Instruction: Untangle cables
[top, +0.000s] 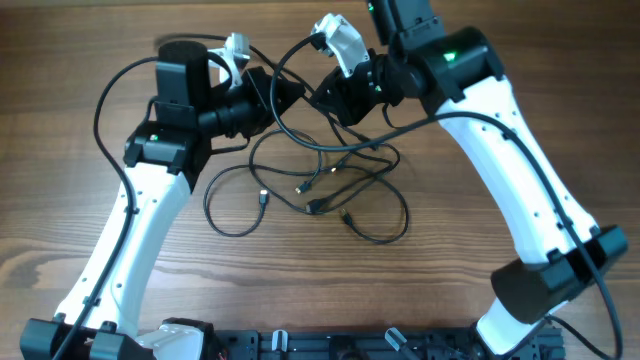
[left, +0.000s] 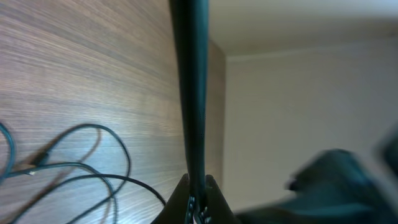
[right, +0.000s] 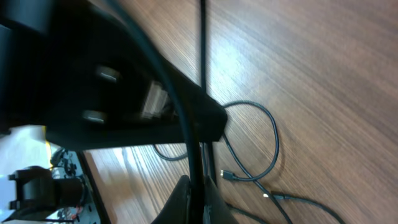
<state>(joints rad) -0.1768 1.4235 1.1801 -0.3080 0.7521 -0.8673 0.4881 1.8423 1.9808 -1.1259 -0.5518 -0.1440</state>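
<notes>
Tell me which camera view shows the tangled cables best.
The overhead view: nearly the whole tangle of cables is in sight there. The wrist views each show only one close strand and a few loops.

A brown wood-grain table (left: 74, 74) lies beneath the left gripper (left: 196, 190) and fills the view to its left, the grain running in long fine streaks. Past the table's edge, right of the gripper, stands a plain pale wall (left: 298, 106)

Both arms reach inward — left gripper (left: 196, 200) and right gripper (right: 194, 198) nearly meet, each pinched closed.
</notes>
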